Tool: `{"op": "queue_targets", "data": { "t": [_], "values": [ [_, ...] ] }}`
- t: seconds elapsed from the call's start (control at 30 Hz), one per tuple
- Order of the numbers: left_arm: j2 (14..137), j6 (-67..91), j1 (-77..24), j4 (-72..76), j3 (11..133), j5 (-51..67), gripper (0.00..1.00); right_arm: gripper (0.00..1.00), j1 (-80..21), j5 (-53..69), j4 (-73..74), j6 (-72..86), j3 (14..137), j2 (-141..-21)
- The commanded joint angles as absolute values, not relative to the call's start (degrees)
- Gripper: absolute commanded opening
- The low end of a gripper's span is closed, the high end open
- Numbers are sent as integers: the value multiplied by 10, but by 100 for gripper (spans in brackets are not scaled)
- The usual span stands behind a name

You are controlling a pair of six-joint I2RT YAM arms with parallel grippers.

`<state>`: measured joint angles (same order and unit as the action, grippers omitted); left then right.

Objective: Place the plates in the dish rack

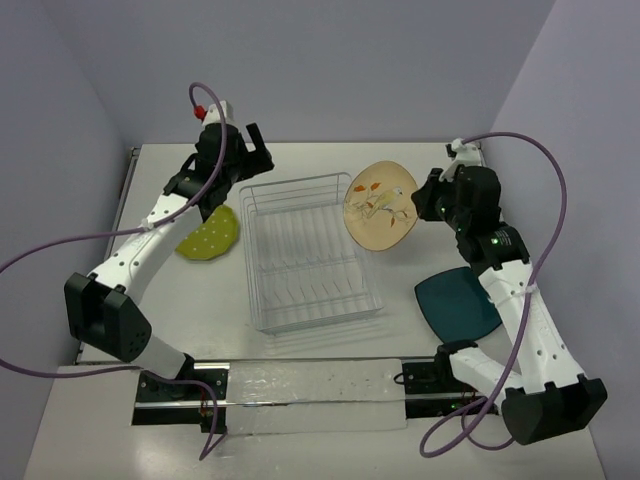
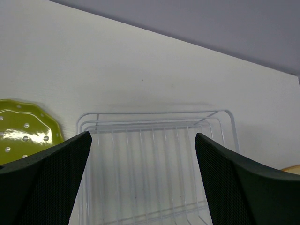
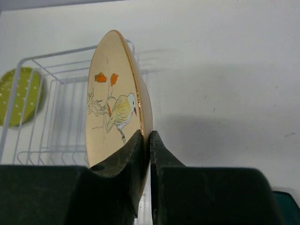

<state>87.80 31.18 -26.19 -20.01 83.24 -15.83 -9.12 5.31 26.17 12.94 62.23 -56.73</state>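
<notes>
Seen from overhead, the right gripper (image 1: 417,206) is clamped on the rim of the round beige plate (image 1: 380,205) with the painted bird and orange flowers. It's holding it up off the white table (image 1: 170,300), right by the far right corner of the white wire dish rack (image 1: 318,318), so the rack lies to the plate's left, toward the middle of the table. The scalloped yellow-green plate (image 1: 210,235) lies flat just left of the rack, and the dark teal plate (image 1: 457,303) lies flat off to the right beside the right arm; no plate is in the rack yet. The left gripper (image 1: 240,165) hovers at the rack's far left corner. On the left wrist camera its jaws stand wide apart with nothing between them, looking down into the rack. On the right wrist camera both jaws are pinched tight on the beige plate's lower edge, and the plate stands on edge, slightly tilted, painted face toward the rack. My guess is this one's the right arm's job: carry the plate sideways over the rim, then line its edge up with a slot between the tines before lowering. Can't tell from here how the slots run relative to it.
</notes>
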Motion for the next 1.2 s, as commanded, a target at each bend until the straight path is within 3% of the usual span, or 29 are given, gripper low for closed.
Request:
{"op": "queue_targets", "data": {
  "t": [0.0, 0.33, 0.67, 1.17],
  "values": [
    [833, 334, -263, -194, 814, -227, 99, 0, -160, -67, 239, 97, 692, -554],
    [778, 359, -262, -179, 753, -256, 99, 0, -362, -293, 322, 54, 745, -605],
    [740, 377, -260, -181, 707, -271, 99, 0, -465, -468, 363, 21, 791, -679],
    [703, 396, -258, -177, 666, -280, 99, 0, -554, -529, 442, 39, 793, -766]
  ]
}}
